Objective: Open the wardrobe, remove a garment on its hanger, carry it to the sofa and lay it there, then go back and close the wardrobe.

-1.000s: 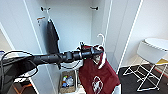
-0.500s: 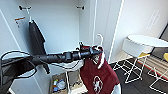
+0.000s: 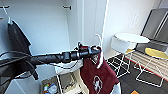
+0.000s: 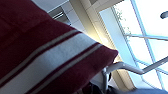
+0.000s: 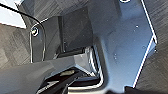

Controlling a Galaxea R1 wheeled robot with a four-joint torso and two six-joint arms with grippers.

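Left claw: clenched on the hanger, frame centre.
Garment: hangs below centre, outside the open wardrobe.
Advice: carry level, avoiding swing.
Right claw: open, empty.

The head view is evenly and brightly lit, with soft, weak shadows inside the wardrobe. All of it is blurred; edges smear, and the garment and its crest lack crisp outline. Straight lines bow slightly toward the picture's borders. In the left wrist view, strong daylight pours through a window and blows out to white glare, while the striped cloth close to the lens sits dark and out of focus. The right wrist view is dim, bluish and soft.
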